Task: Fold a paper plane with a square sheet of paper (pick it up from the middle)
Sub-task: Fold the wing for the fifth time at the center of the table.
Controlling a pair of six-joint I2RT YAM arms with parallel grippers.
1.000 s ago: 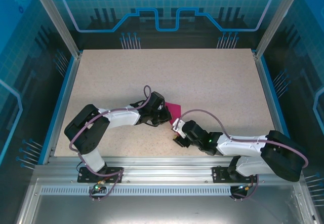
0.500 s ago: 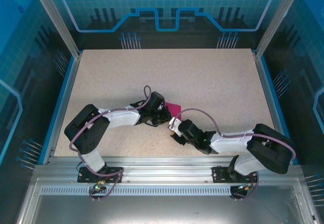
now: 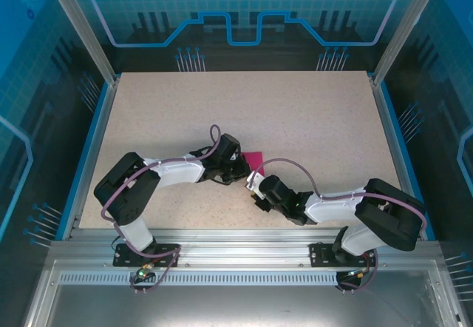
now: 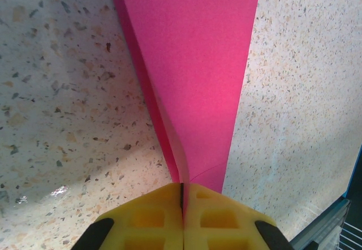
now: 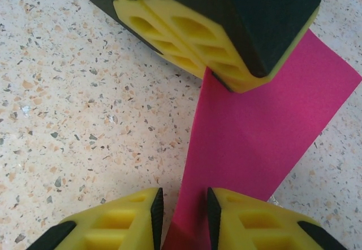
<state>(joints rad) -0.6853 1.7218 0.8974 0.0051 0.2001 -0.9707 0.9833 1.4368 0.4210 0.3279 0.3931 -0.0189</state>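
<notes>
Our left gripper [image 4: 182, 192] pinches the folded pink paper sheet [image 4: 192, 63] toward the near edge of the table [image 3: 310, 112]; we centre the narrowly parted right gripper [image 5: 184, 205] on its edge before closing

Robot lab cell, aluminium frame [image 3: 80, 24], blue printed panels [image 3: 244, 16], speckled table [image 3: 310, 120]

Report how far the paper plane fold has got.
Done: the magenta-pink paper sheet shows two layers meeting at one crease. In hand: the left gripper is shut on one end; the right gripper straddles the other end, jaws apart. Left: no pointed nose or wings yet.
</notes>
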